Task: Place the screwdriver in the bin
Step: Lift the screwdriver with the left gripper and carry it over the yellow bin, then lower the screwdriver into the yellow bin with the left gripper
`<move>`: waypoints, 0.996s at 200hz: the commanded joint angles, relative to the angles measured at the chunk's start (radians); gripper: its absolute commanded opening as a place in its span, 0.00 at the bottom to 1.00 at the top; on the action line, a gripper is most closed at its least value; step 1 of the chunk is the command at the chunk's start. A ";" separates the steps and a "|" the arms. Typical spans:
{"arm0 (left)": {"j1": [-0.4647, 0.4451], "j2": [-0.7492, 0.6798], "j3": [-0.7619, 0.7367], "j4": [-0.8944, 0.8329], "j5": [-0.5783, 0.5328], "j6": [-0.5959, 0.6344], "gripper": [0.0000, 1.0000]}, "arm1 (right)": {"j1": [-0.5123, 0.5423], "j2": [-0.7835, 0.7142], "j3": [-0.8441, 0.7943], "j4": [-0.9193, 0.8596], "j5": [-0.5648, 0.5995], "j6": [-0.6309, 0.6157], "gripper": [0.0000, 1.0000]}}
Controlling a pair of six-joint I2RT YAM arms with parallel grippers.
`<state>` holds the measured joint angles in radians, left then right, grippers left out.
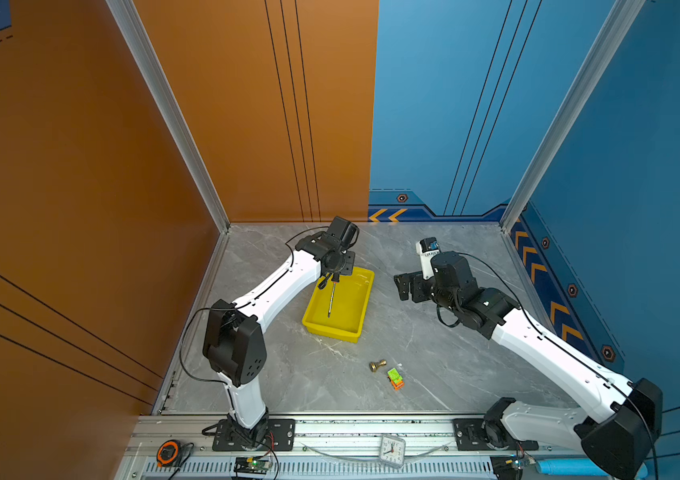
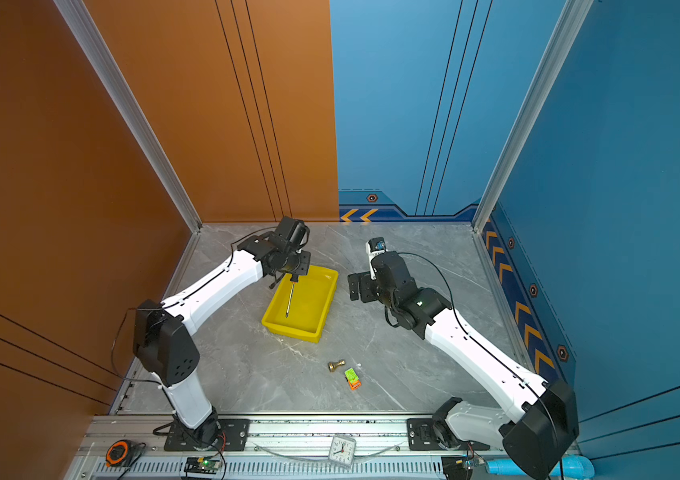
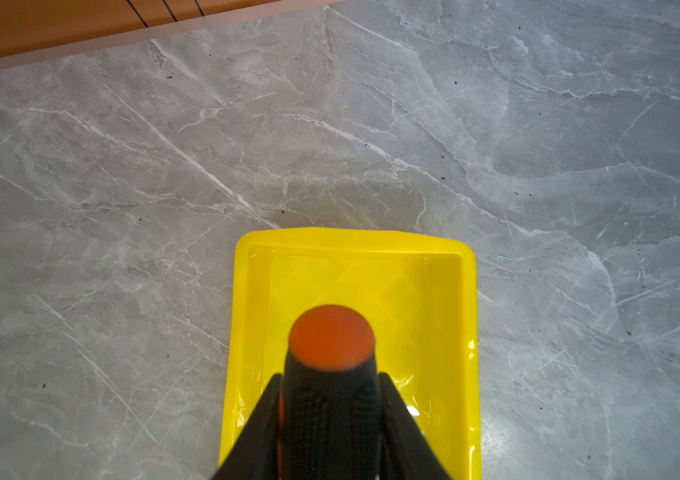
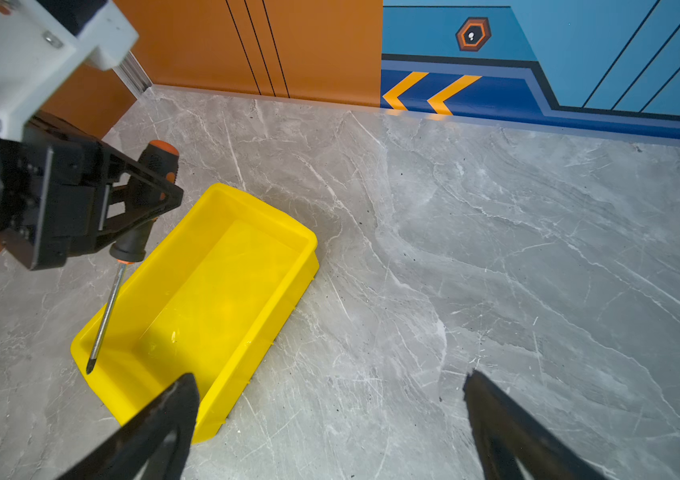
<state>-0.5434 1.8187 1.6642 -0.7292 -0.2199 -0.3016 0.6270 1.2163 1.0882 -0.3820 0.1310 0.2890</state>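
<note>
The screwdriver (image 4: 107,311) has a black handle with an orange end and a thin silver shaft. My left gripper (image 3: 330,376) is shut on its handle (image 3: 330,415). It hangs tilted over the yellow bin (image 4: 213,299), handle above one short end, tip low inside near the opposite end. Whether the tip touches the floor of the bin I cannot tell. Both top views show the shaft (image 1: 332,297) (image 2: 290,297) over the bin (image 1: 351,303) (image 2: 311,303) under the left gripper (image 1: 332,277) (image 2: 293,277). My right gripper (image 4: 330,376) (image 1: 402,286) stands open and empty beside the bin.
A small brass knob (image 1: 376,365) and a green-and-orange block (image 1: 395,379) lie on the grey marble table nearer the front. An orange wall borders the left side and a blue wall the right. A clock (image 1: 392,451) and a tape measure (image 1: 168,453) sit on the front rail.
</note>
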 commanded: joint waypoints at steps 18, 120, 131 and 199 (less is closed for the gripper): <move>0.003 0.056 0.055 -0.012 0.031 0.015 0.00 | -0.012 -0.037 -0.025 -0.018 0.007 0.017 1.00; 0.001 0.180 0.060 -0.009 0.052 0.027 0.00 | -0.020 -0.010 -0.009 -0.015 0.012 0.025 1.00; 0.003 0.189 0.053 -0.008 0.066 0.017 0.00 | -0.020 -0.012 -0.011 -0.015 0.014 0.030 1.00; 0.016 0.233 0.025 0.007 0.097 0.011 0.00 | -0.003 -0.001 -0.008 -0.009 0.041 0.045 1.00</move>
<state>-0.5415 2.0315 1.6974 -0.7269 -0.1528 -0.2848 0.6151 1.2045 1.0740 -0.3820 0.1349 0.3149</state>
